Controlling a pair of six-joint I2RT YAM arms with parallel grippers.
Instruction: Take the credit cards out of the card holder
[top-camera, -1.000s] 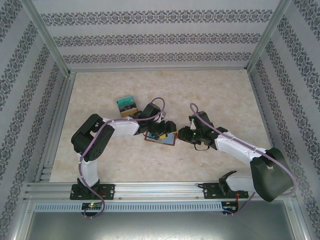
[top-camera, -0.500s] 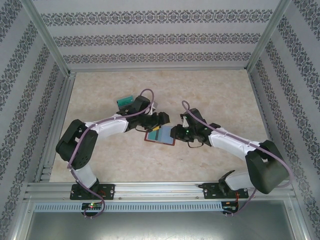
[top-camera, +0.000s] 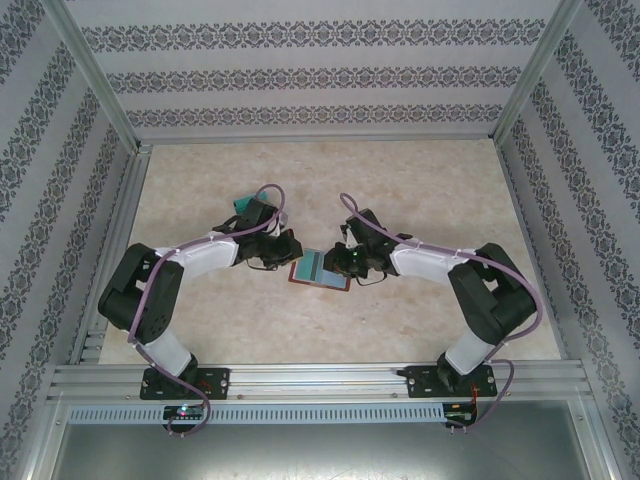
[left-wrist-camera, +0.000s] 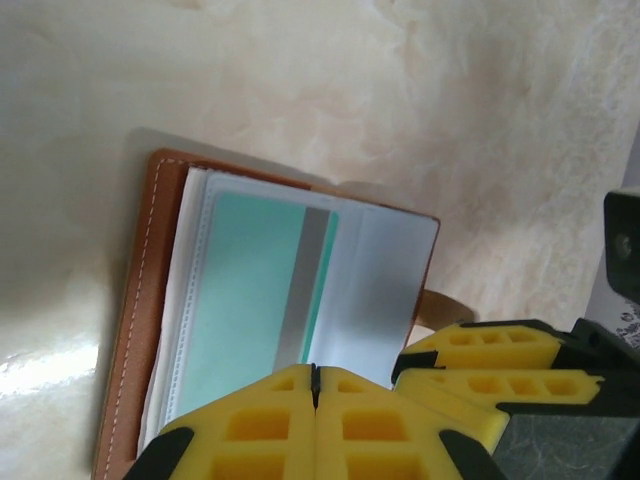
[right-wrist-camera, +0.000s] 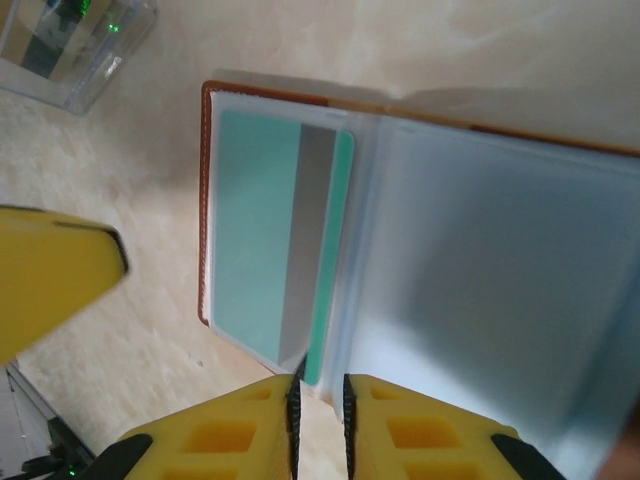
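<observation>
The card holder (top-camera: 322, 270) lies open on the table, brown leather rim (left-wrist-camera: 140, 300) outward and its clear sleeves up. A teal credit card (left-wrist-camera: 245, 290) with a grey stripe sits in the left sleeve (right-wrist-camera: 255, 230). My left gripper (top-camera: 290, 250) is shut with nothing between its pads, tips (left-wrist-camera: 315, 368) over the holder's near edge. My right gripper (top-camera: 338, 262) stands open by a narrow gap (right-wrist-camera: 318, 380) at the lower corner of the teal card's sleeve. Its yellow finger (left-wrist-camera: 490, 350) shows beside the left one.
Another teal card (top-camera: 245, 205) lies in a clear plastic box on the table behind the left arm's wrist. The holder's snap tab (left-wrist-camera: 440, 305) sticks out on the right side. The left gripper's yellow finger (right-wrist-camera: 50, 275) hangs left of the holder. Metal frame rails border the table.
The left gripper has shut and swung left and back off the holder's middle. The right gripper has moved left onto the holder's edge, its jaws narrowing. The holder has stayed put.
</observation>
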